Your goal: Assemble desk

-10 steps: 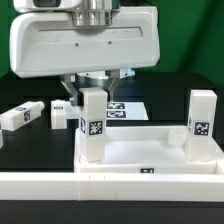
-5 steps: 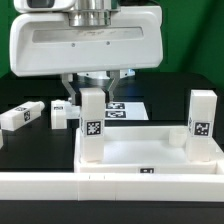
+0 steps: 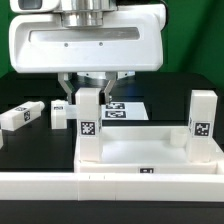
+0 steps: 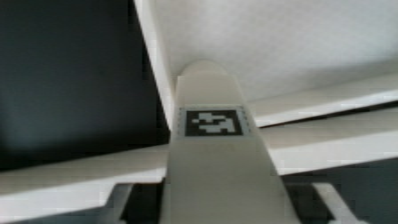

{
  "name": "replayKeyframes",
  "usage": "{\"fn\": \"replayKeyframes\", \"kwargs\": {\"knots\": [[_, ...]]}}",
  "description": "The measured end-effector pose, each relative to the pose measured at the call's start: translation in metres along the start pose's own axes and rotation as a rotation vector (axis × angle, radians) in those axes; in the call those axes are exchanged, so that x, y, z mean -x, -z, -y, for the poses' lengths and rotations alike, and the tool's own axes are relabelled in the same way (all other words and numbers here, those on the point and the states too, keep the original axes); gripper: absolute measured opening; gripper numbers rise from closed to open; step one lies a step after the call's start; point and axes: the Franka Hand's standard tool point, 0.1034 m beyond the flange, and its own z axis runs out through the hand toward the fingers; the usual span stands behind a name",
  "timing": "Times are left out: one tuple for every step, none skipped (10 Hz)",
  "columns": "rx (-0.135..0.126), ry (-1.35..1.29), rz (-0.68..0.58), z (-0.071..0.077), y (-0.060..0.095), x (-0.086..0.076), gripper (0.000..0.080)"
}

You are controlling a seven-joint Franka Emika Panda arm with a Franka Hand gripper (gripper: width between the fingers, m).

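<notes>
The white desk top (image 3: 150, 150) lies in front with its raised rim up. A white tagged leg (image 3: 89, 125) stands upright at its corner on the exterior view's left, and my gripper (image 3: 89, 93) is shut on that leg's upper end from above. In the wrist view the leg (image 4: 217, 140) runs down between my fingers (image 4: 143, 200) to the desk top (image 4: 294, 50); its foot and the socket are hidden. A second leg (image 3: 202, 125) stands upright at the corner on the exterior view's right. Two loose legs (image 3: 20, 115) (image 3: 60, 112) lie on the black table.
The marker board (image 3: 128, 107) lies flat behind the desk top. A low white border wall (image 3: 110, 188) runs along the front edge. The arm's large white hand body (image 3: 90, 40) hangs over the left corner.
The gripper has turned clearly with the leg in it, and the leg's tagged face has shifted a little toward the exterior view's left. Nothing else moved.
</notes>
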Motion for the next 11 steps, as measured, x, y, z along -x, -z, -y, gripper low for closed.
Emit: {"fn": "replayKeyframes", "kwargs": {"knots": [[0.000, -0.109, 0.000, -0.0001, 0.0000, 0.0001, 0.0290], [0.001, -0.213, 0.002, 0.0000, -0.0002, 0.0005, 0.0290], [0.002, -0.306, 0.004, 0.0015, -0.0006, 0.0011, 0.0290], [0.001, -0.387, 0.004, 0.0041, -0.0009, 0.0018, 0.0290], [0.002, -0.471, 0.004, 0.0056, -0.0009, 0.0020, 0.0290], [0.002, -0.501, 0.004, 0.0056, -0.0009, 0.0020, 0.0290], [0.002, -0.497, 0.004, 0.0059, -0.0010, 0.0021, 0.0348], [0.002, -0.491, 0.004, 0.0061, -0.0011, 0.0022, 0.0483], [0.002, -0.454, 0.004, 0.0060, -0.0011, 0.0022, 0.0483], [0.003, -0.399, 0.004, 0.0060, -0.0012, 0.0022, 0.0612], [0.004, -0.330, 0.004, 0.0075, -0.0012, 0.0024, 0.0638]]}}
